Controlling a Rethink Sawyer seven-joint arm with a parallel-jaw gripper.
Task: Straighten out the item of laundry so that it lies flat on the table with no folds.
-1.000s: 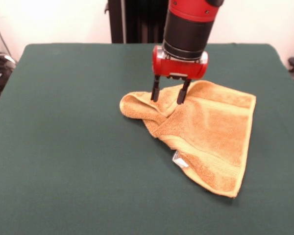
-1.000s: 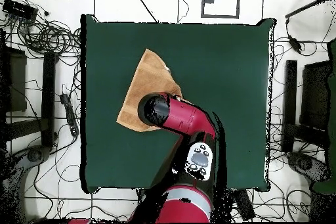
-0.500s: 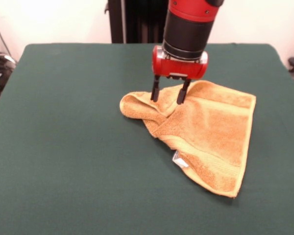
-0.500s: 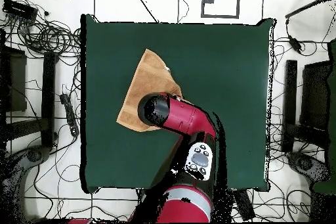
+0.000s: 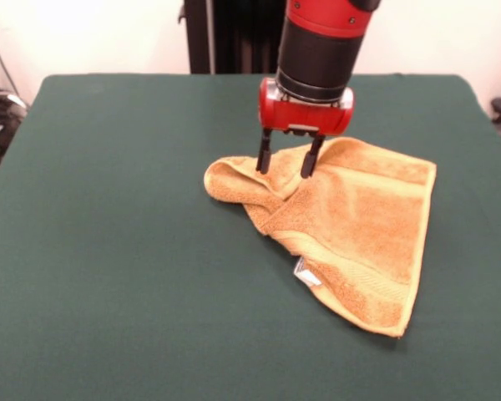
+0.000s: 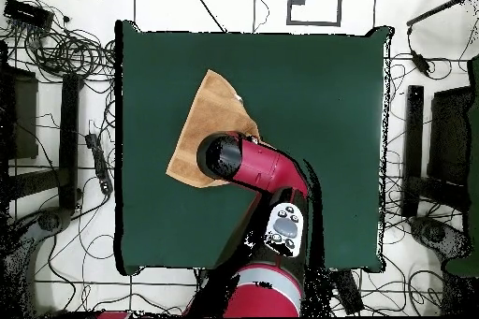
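A: Report the workpiece, nearest edge first.

B: Front view. The towel lies on the table, right of centre. Its nearest corner points toward the camera and lies flat. A small white tag sits at the near left edge, beside a woven border band. The right-hand body of the towel is spread in one layer. Farther back and to the left, the cloth is doubled over itself into a rolled fold that ends in a rounded lobe.

A: Position and state of the gripper?

B: The gripper stands over the far left part of the towel, just right of the fold. Its two dark fingers are spread apart with a clear gap between them, and nothing is held. The tips are well above the cloth; there is no contact. In the overhead view the arm covers that end of the towel, so the fold is hidden there.

A: Step in hand?

B: Judged: positioning for a grasp at the folded portion. No flattening is complete at this end.

A: Requirement for the next move?

B: Judged: lower onto the top layer only, close on it, then draw it outward, away from the flat body, until the fold opens. Catching both layers would drag the whole towel.
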